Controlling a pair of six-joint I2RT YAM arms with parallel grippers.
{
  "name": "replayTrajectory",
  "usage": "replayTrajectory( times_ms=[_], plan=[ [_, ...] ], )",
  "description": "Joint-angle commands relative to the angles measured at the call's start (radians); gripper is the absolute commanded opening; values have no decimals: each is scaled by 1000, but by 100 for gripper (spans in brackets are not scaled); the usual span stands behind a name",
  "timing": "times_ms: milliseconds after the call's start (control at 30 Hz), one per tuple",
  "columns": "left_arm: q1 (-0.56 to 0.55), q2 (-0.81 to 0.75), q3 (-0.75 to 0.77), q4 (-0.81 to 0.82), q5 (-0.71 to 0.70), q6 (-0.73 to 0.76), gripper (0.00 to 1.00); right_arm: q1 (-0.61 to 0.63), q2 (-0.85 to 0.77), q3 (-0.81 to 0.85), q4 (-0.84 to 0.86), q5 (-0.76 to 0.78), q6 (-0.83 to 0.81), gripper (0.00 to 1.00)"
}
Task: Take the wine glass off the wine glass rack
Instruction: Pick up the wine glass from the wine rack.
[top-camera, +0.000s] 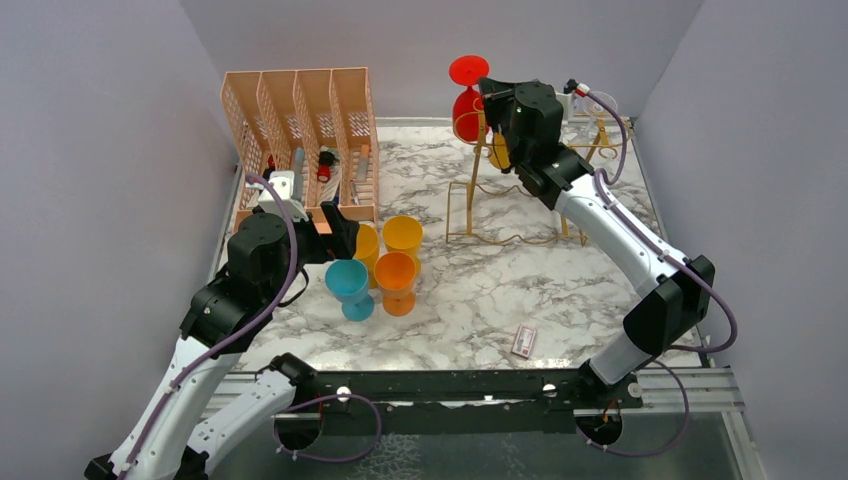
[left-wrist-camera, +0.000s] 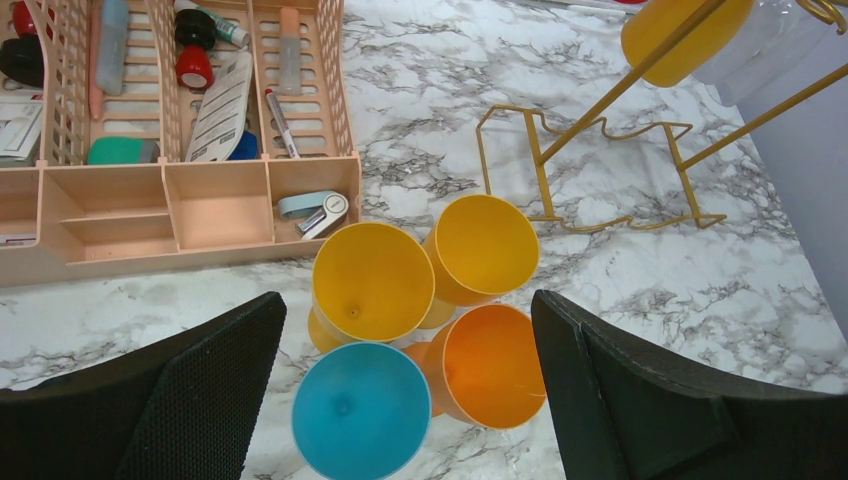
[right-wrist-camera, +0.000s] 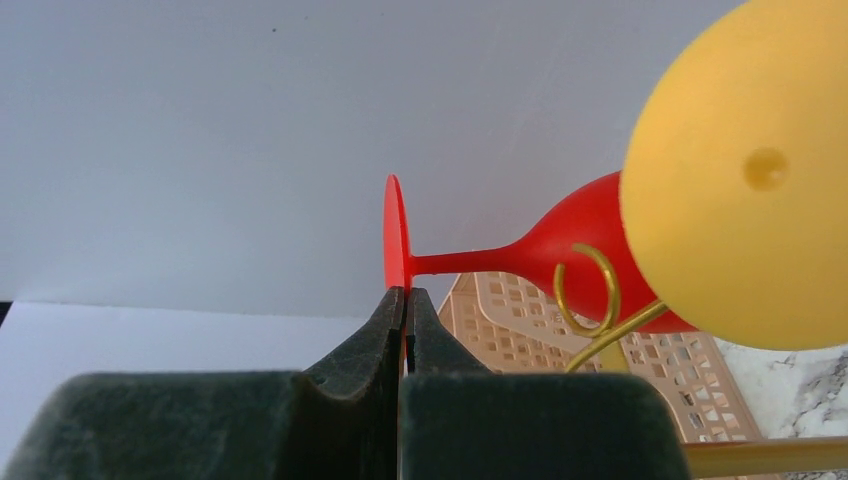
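The gold wire wine glass rack (top-camera: 470, 195) stands at the back of the marble table; its wavy base shows in the left wrist view (left-wrist-camera: 600, 215) and a curled hook in the right wrist view (right-wrist-camera: 590, 290). A red wine glass (top-camera: 466, 112) is upside down at the rack's left end, foot uppermost. My right gripper (top-camera: 490, 88) is shut on the rim of its round foot (right-wrist-camera: 396, 235). A yellow glass (right-wrist-camera: 735, 190) hangs beside it. My left gripper (left-wrist-camera: 405, 330) is open and empty above a cluster of cups.
Two yellow cups (left-wrist-camera: 372, 280), an orange cup (left-wrist-camera: 490, 365) and a blue cup (left-wrist-camera: 360, 410) stand together left of centre. A peach lattice organiser (top-camera: 300, 110) with pens and bottles stands at the back left. A small card (top-camera: 523, 341) lies near the front edge.
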Motion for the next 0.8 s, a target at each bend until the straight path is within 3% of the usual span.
replayTrajectory(
  times_ms=[0,200,767],
  plan=[
    [4,-13,-1,-8,-22,2,99,8,-2,36,33,-99,-74,1],
    [4,-12,10,-13,-24,2,99,8,-31,2,132,-294,-193,1],
    [4,-73,109,-9,-93,-83,99,7,-77,-53,338,-1026,-465,1]
  ],
)
